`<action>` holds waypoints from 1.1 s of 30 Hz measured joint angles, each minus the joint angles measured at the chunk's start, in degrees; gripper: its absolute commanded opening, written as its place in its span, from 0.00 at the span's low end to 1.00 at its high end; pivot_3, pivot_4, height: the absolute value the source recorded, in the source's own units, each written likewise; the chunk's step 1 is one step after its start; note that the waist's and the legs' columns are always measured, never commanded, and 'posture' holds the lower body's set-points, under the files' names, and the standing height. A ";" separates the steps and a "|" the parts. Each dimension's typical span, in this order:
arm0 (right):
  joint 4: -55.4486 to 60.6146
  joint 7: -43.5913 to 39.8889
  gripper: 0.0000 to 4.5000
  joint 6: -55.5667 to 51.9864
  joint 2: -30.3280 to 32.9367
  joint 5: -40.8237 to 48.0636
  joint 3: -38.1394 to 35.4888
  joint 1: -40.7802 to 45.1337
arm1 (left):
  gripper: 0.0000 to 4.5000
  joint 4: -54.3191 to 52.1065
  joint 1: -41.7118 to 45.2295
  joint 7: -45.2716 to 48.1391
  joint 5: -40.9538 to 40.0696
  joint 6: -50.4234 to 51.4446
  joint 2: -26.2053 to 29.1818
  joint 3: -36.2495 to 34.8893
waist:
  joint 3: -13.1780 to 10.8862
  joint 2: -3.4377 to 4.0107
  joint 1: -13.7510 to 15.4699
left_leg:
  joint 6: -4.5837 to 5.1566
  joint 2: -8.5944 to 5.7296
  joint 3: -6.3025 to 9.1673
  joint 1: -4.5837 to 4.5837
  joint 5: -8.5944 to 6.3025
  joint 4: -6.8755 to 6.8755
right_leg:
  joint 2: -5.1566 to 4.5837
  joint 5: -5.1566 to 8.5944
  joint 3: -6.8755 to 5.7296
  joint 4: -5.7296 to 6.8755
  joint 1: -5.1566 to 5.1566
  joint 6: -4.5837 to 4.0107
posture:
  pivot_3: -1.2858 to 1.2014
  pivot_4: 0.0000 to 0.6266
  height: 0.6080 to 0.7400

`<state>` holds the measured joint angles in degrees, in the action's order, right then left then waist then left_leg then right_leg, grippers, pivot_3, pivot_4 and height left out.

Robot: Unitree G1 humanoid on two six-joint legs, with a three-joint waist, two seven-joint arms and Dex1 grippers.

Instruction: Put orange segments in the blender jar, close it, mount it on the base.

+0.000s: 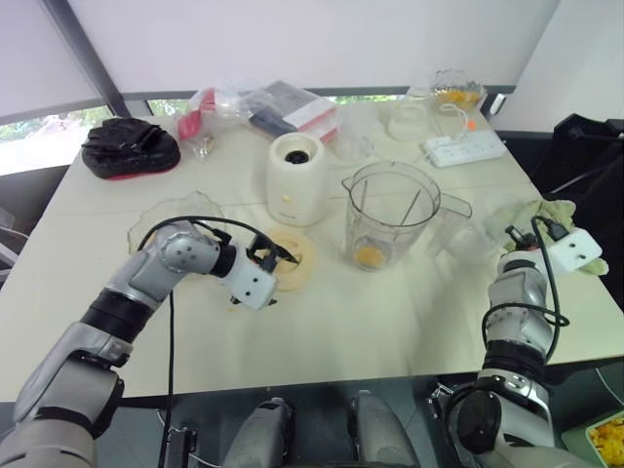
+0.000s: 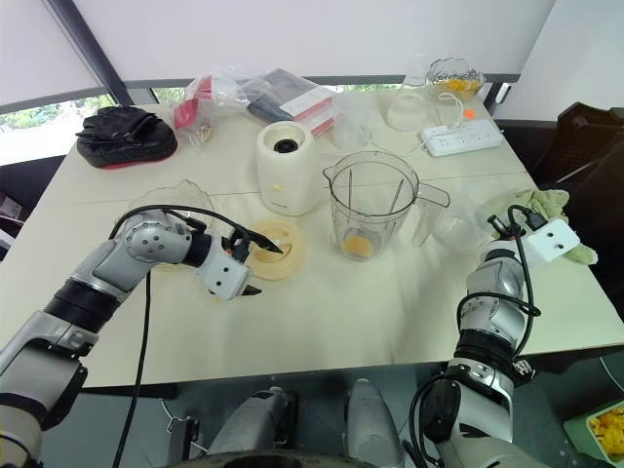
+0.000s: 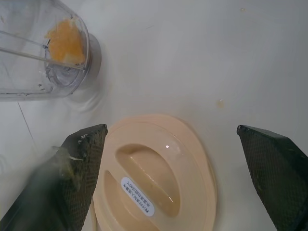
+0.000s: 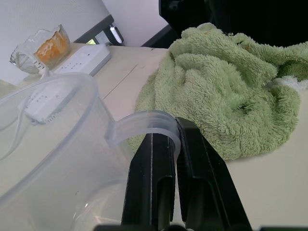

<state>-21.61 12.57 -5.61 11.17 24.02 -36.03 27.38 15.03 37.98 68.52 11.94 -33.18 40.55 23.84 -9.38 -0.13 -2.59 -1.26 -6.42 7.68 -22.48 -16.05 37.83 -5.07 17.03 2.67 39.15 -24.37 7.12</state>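
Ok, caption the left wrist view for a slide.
Open left tool straddling the cream lid, blender jar with orange segments beyond.

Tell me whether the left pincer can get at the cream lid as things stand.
Probably yes. The left pincer hangs open right over the lid, one finger on each side, and nothing lies between them. The blender jar stands apart, out of the way.

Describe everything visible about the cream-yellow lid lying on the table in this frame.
The lid is a flat round cream-yellow disc, plastic by its look, with a recessed oval grip bearing a small white label. It lies flat on the table, left of the blender jar, apart from it. The left gripper hovers open over it, fingers either side, not yet clamped.
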 measured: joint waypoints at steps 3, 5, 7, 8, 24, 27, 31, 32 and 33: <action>-0.11 0.43 0.01 0.61 -0.07 -0.18 0.27 -0.01 | 1.00 -0.39 -0.03 0.01 -0.02 0.13 0.00 0.00 | 0.00 0.00 0.00 | 0.00 0.00 0.00 0.00 0.00 0.00 | 0.00 0.00 0.00 0.00 0.00 0.00 | 0.52 0.24 1.00; -0.47 0.57 0.01 1.52 -0.05 -0.37 0.55 -0.01 | 1.00 -0.68 -0.13 0.05 -0.05 0.22 0.02 -0.01 | 0.00 0.00 0.00 | 0.00 0.00 0.00 0.00 0.00 0.00 | 0.00 0.00 0.00 0.00 0.00 0.00 | 0.52 0.24 1.00; -1.42 0.25 0.01 3.27 0.07 -0.89 1.15 -0.01 | 1.00 -1.30 -0.63 0.11 -0.08 0.40 0.09 -0.01 | 0.00 0.00 0.01 | 0.00 -0.01 0.00 0.00 0.00 0.00 | -0.01 0.00 0.00 0.00 0.00 0.00 | 0.52 0.24 1.00; -1.73 -0.06 0.01 4.02 0.23 -1.42 1.61 -0.01 | 1.00 -1.59 -0.95 0.13 -0.08 0.47 0.14 0.00 | 0.00 0.01 -0.01 | 0.00 -0.01 -0.01 0.00 0.00 0.00 | -0.01 0.00 0.01 0.00 0.00 0.00 | 0.52 0.24 1.00; -6.88 -1.75 0.01 9.69 2.81 -4.79 4.46 0.07 | 1.00 -2.82 -1.83 0.33 -0.13 1.72 0.53 -0.01 | 0.00 0.00 -0.01 | 0.00 -0.01 -0.01 0.00 0.00 0.00 | 0.00 0.00 0.01 0.00 0.00 0.00 | 0.52 0.24 1.00; -8.07 -1.64 0.01 9.73 3.51 -5.08 4.73 0.07 | 1.00 -3.01 -1.89 0.38 -0.13 1.82 0.58 -0.01 | 0.00 0.00 -0.01 | 0.00 -0.01 -0.01 0.00 0.00 0.01 | 0.00 0.00 0.01 0.00 0.00 0.00 | 0.52 0.24 1.00; -8.50 -1.50 0.01 9.94 4.03 -5.68 5.25 0.07 | 1.00 -3.92 -2.16 0.39 -0.15 2.43 0.63 -0.01 | 0.01 0.00 -0.01 | 0.00 0.00 -0.01 0.00 0.00 0.02 | 0.01 0.00 0.01 0.00 0.01 0.00 | 0.52 0.24 1.00; -8.53 -1.54 0.01 9.96 4.09 -5.72 5.33 0.07 | 1.00 -3.94 -2.24 0.39 -0.15 2.52 0.65 -0.01 | 0.01 0.00 -0.01 | 0.00 0.00 -0.01 0.00 0.00 0.02 | 0.01 0.00 0.01 0.00 0.01 0.00 | 0.52 0.24 1.00; -8.54 -1.60 0.01 9.96 4.14 -5.74 5.40 0.07 | 1.00 -3.95 -2.30 0.39 -0.16 2.59 0.67 -0.01 | 0.01 0.00 -0.01 | 0.00 0.00 -0.01 0.00 0.00 0.02 | 0.00 0.00 0.01 0.00 0.01 0.00 | 0.52 0.24 1.00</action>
<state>-30.15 10.97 4.35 15.31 18.28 -30.63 27.45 11.08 35.68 68.91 11.79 -30.59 41.22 23.83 -9.38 -0.13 -2.59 -1.26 -6.42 7.67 -22.48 -16.05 37.85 -5.07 17.03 2.68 39.15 -24.37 7.12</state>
